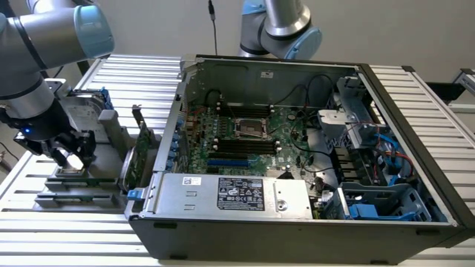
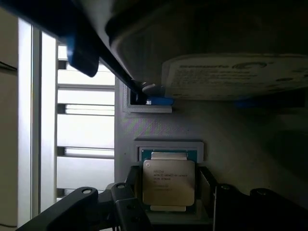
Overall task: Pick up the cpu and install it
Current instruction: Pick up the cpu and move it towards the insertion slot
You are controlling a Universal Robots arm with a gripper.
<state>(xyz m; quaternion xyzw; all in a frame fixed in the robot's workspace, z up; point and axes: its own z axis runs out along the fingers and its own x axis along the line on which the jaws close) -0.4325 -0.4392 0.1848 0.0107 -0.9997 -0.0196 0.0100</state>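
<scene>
At the exterior view's left, the jaws are standing open astride the cpu (image 2: 168, 180), not gripping it. The recessed holder (image 2: 168, 145) is presenting the chip flat, evidently for grasping.

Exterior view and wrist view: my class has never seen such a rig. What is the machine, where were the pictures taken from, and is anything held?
The machine is a robot arm ending in a gripper, a two-fingered clamp. The exterior view comes from a camera off the arm, the wrist view from one on its wrist. On the slatted table stands an open computer case. Beside it the cpu lies in a grey holder. The gripper is open, fingers either side of the cpu; nothing is held.
</scene>
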